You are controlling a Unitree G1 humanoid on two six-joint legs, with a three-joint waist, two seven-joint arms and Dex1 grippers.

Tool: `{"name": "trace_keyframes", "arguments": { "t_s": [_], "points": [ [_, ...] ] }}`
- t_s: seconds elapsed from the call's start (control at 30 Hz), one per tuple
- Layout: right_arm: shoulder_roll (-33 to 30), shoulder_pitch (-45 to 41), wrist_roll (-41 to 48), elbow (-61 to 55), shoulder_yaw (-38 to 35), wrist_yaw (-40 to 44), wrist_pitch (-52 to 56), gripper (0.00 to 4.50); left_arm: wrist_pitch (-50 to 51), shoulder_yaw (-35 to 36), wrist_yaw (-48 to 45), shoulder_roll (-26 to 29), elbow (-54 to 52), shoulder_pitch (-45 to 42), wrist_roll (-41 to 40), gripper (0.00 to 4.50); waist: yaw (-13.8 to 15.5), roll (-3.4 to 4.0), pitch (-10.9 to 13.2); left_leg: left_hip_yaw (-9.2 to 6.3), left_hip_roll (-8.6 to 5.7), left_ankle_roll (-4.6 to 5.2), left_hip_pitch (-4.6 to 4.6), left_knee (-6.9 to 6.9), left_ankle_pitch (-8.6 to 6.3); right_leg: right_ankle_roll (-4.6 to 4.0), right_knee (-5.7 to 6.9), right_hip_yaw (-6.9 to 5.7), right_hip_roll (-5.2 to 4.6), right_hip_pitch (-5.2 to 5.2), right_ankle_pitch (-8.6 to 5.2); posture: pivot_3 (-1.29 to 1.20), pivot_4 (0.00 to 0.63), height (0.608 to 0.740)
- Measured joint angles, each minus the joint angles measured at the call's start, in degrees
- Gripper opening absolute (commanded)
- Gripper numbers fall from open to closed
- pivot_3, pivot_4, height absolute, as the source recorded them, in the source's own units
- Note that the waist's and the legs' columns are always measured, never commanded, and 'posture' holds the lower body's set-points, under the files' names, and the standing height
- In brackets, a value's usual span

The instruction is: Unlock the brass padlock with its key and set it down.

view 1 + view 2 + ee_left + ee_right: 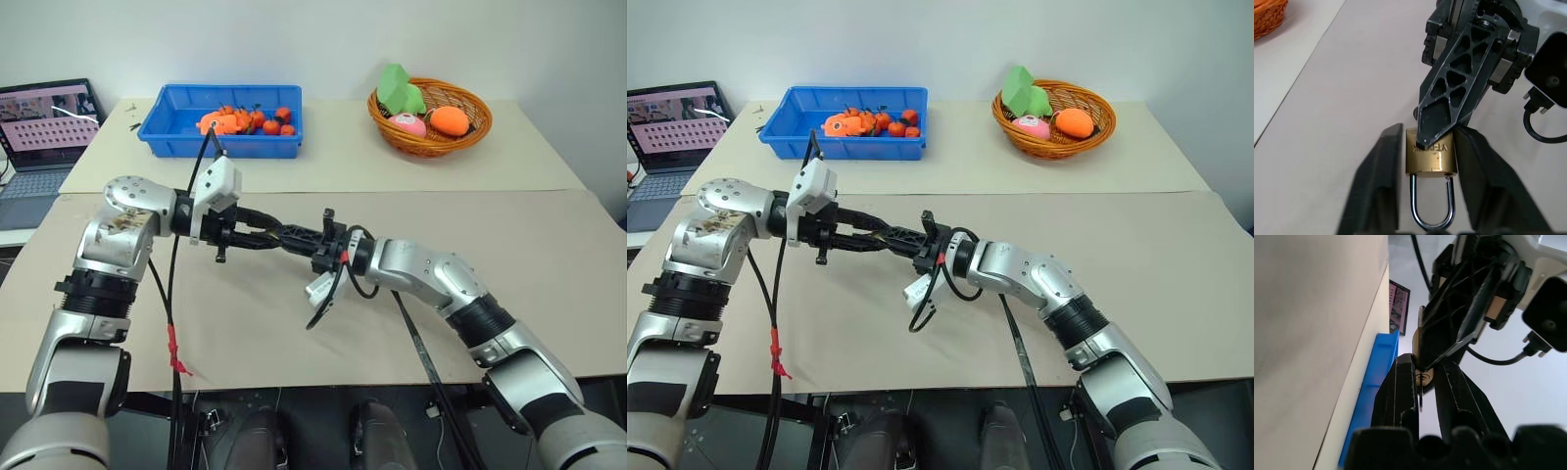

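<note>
The brass padlock (pixel 1431 156) hangs in the air above the table, its silvery shackle (pixel 1432 215) pointing back toward my left wrist. My left gripper (pixel 1430 129) has a finger tight against each side of the lock body. My right gripper (pixel 1425 363) meets it head-on from the other side, its fingers (pixel 1459 83) reaching past the lock's keyhole face. Those fingers stand apart on either side of the thin pale key (pixel 1421 394), which sits at the keyhole. In the head view both grippers meet above the table's near middle (pixel 279 235). Whether the shackle has sprung free I cannot tell.
A blue bin (pixel 157 132) of orange toys stands at the back left. A wicker basket (pixel 475 127) with fruit toys is at the back right. A laptop (pixel 44 127) sits off the table's left end. Cables with red tape (pixel 174 348) hang under my left arm.
</note>
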Motion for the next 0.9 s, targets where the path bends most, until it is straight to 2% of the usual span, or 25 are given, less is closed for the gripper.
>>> {"name": "trace_keyframes", "arguments": {
  "t_s": [0.07, 0.13, 0.3, 0.37, 0.5, 0.63, 0.8, 0.9],
  "points": [
    [0.0, 0.0, 0.0, 0.0, 0.0, 0.0, 0.0, 0.13, -0.1, 0.0, 0.2, 0.0, 0.0, 0.0, 0.0, 3.88, 0.0, 0.00, 0.0, 0.00, 0.00, 0.00, 0.00, 0.00, 0.00, 0.00, 0.00, 0.00, 0.00, 0.00, 0.00, 0.00, 0.150, 0.664],
    [0.0, 0.0, 0.0, 0.0, 0.0, 0.0, 0.0, 0.13, -0.1, 0.0, 0.3, 0.0, 0.0, -0.1, 0.0, 4.44, 0.0, 0.00, 0.0, 0.00, 0.00, 0.00, 0.00, 0.00, 0.00, 0.00, 0.00, 0.00, 0.00, 0.00, 0.00, 0.00, 0.150, 0.664],
    [0.0, 0.0, 0.0, 0.0, 0.0, 0.0, 0.1, 0.13, 3.0, 1.5, 1.0, -0.1, 0.3, -1.1, -1.7, 4.44, 0.0, 0.00, 0.0, -0.01, 0.00, 0.00, 0.00, 0.00, 0.00, 0.00, 0.00, 0.00, 0.00, 0.00, 0.00, 0.00, 0.150, 0.664],
    [0.0, 0.0, 0.0, 0.1, 0.0, 0.0, 0.4, 0.13, 7.4, 3.4, 2.1, -0.1, 1.0, -2.7, -3.8, 4.44, 0.0, 0.00, 0.0, -0.01, 0.00, 0.00, 0.00, 0.00, 0.00, 0.00, 0.00, 0.00, 0.00, 0.00, 0.00, 0.00, 0.150, 0.664],
    [-0.3, 0.1, 0.1, 0.1, -0.2, 0.1, 1.9, 0.13, 19.4, 10.6, 5.5, 0.3, 5.7, -5.0, -10.3, 4.44, -0.3, 0.00, 0.0, -0.02, 0.01, 0.00, 0.03, -0.01, 0.00, 0.01, 0.01, 0.02, 0.01, 0.00, -0.01, 0.00, 0.150, 0.664],
    [-1.8, 0.7, 0.4, -0.1, -1.2, 0.1, 4.0, 0.13, 33.5, 17.3, 8.4, 1.1, 8.9, -3.6, -17.2, 4.44, -0.9, 0.00, 0.0, -0.03, 0.00, 0.00, 0.02, -0.01, 0.00, 0.03, 0.01, 0.01, -0.01, 0.01, -0.02, 0.00, 0.150, 0.664],
    [-2.6, 2.1, 1.4, -3.8, -4.8, 1.0, 8.1, 0.13, 49.5, 28.5, 18.4, -3.7, 13.4, 1.2, -25.4, 4.44, -0.9, 0.00, 0.0, -0.03, 0.00, -0.01, 0.12, -0.01, 0.01, 0.02, 0.05, 0.03, -0.04, 0.08, -0.01, 0.00, 0.150, 0.664],
    [-2.6, 2.5, 2.3, -6.1, -5.3, 1.8, 9.3, 0.13, 53.9, 30.2, 23.1, -7.2, 13.5, 4.5, -27.1, 4.44, -1.0, -0.01, 0.0, -0.03, 0.00, -0.03, 0.13, 0.00, 0.02, 0.02, 0.10, 0.04, -0.04, 0.08, -0.01, 0.00, 0.150, 0.664]
  ]
}}
